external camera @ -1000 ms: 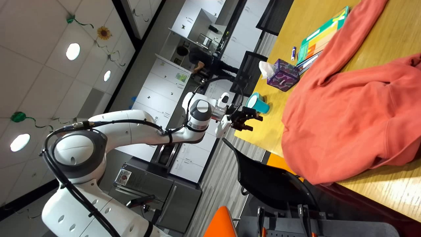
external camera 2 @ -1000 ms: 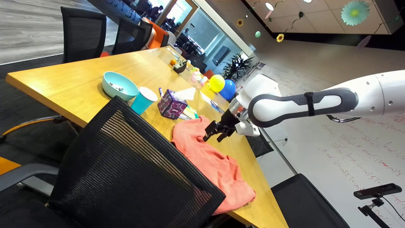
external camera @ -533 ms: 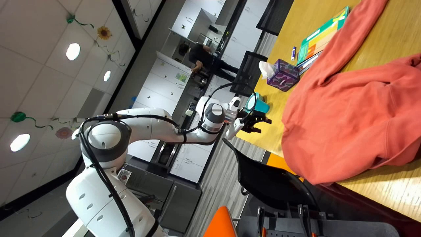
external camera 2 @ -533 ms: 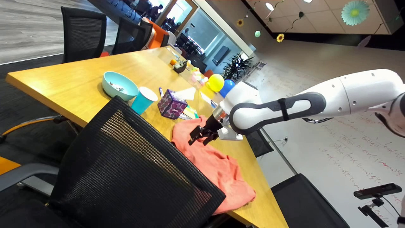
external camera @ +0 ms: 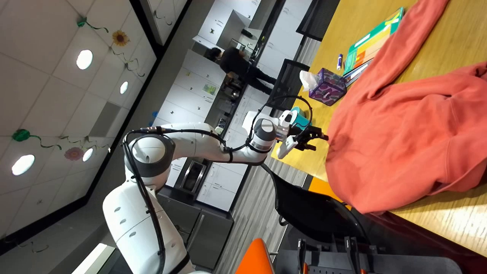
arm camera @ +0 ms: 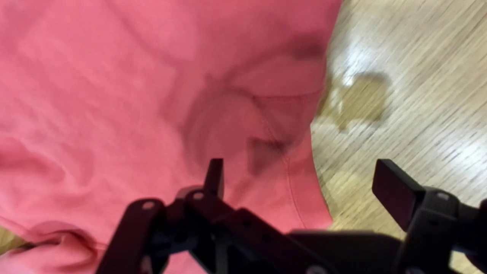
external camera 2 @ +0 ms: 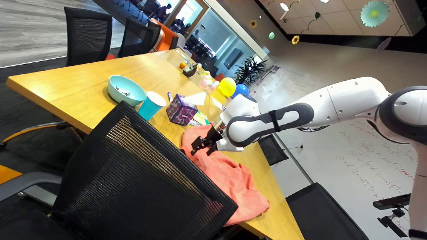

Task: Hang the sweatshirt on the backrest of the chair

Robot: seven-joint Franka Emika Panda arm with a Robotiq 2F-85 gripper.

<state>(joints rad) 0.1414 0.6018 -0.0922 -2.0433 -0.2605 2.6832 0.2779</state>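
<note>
While the table (external camera 2: 66, 81) is bearing the unhung sweatshirt (external camera: 403, 144), the gripper (external camera 2: 200, 153) is hovering above its stitched border (arm camera: 306, 190).
The chair backrest (external camera 2: 143, 186), presumed the target, is standing beside the table edge that the sweatshirt is apparently overhanging. The jaws are standing wide apart, gripping nothing; in the wrist view one of the fingers (arm camera: 395, 194) is facing bare table, the other sweatshirt, the border lying between. Good execution is requiring a descent to the table, the finger over the sweatshirt pressing lightly, a bite well inside the border, then a lift clearing the chair backrest; a shallow pinch is risking slippage.
</note>
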